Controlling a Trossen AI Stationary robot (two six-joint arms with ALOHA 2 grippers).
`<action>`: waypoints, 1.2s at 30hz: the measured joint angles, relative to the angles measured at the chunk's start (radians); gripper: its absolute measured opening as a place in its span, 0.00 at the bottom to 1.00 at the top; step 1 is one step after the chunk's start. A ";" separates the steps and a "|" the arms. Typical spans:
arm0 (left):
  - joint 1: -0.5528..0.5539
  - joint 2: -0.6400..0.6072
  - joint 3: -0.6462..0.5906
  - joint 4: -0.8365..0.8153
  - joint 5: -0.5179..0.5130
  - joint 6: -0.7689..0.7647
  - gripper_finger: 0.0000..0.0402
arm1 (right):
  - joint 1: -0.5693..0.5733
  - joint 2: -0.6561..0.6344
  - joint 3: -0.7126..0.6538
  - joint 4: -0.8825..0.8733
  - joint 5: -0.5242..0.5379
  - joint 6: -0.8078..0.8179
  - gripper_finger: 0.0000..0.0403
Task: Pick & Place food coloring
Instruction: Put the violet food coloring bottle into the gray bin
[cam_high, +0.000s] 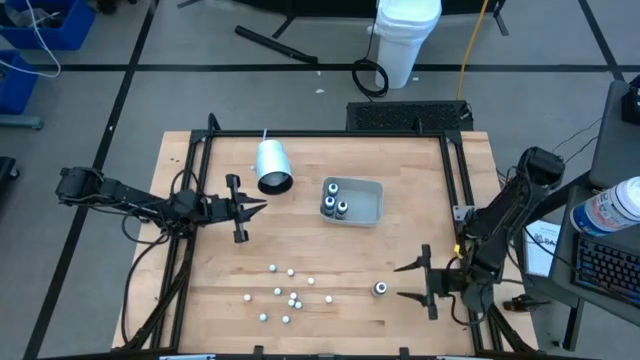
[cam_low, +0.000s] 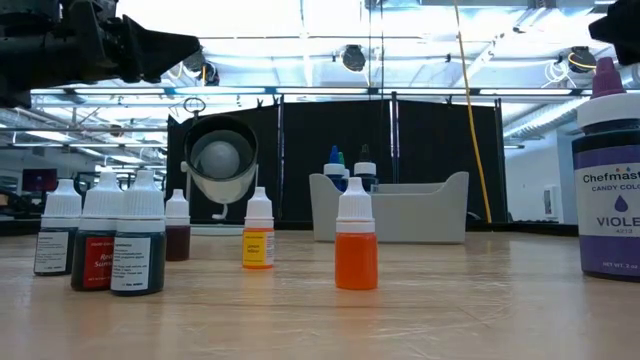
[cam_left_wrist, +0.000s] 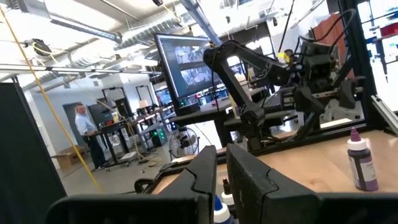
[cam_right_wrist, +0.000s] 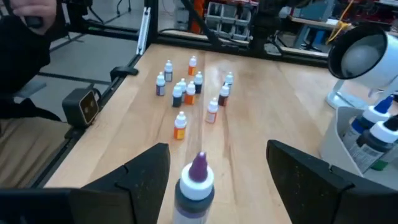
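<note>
The food coloring is a set of small dropper bottles. Several stand loose on the table's near middle (cam_high: 283, 295) (cam_right_wrist: 186, 87) (cam_low: 120, 245). Three more stand in the grey tray (cam_high: 352, 200). A violet-topped bottle (cam_high: 380, 289) (cam_right_wrist: 196, 183) (cam_low: 607, 180) stands upright on the table near the right edge. My right gripper (cam_high: 402, 281) (cam_right_wrist: 217, 150) is open and raised, just to the right of this bottle without touching it. My left gripper (cam_high: 260, 207) (cam_left_wrist: 221, 177) is shut, hovering left of the tray and holding nothing.
A white lamp stands on its base beside the tray's left end, mouth toward the near edge. A black frame (cam_high: 455, 190) runs along the table's edges. Bare wood lies between the tray and the loose bottles.
</note>
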 joint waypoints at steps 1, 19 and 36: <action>0.000 0.000 0.000 0.000 0.000 -0.002 0.12 | 0.000 0.008 -0.007 0.017 -0.004 -0.006 0.64; 0.000 0.000 0.000 -0.005 0.000 -0.025 0.12 | -0.095 0.164 -0.098 0.269 -0.138 0.035 0.64; 0.000 0.000 0.000 -0.010 0.000 -0.041 0.12 | -0.195 0.278 -0.100 0.389 -0.270 -0.004 0.64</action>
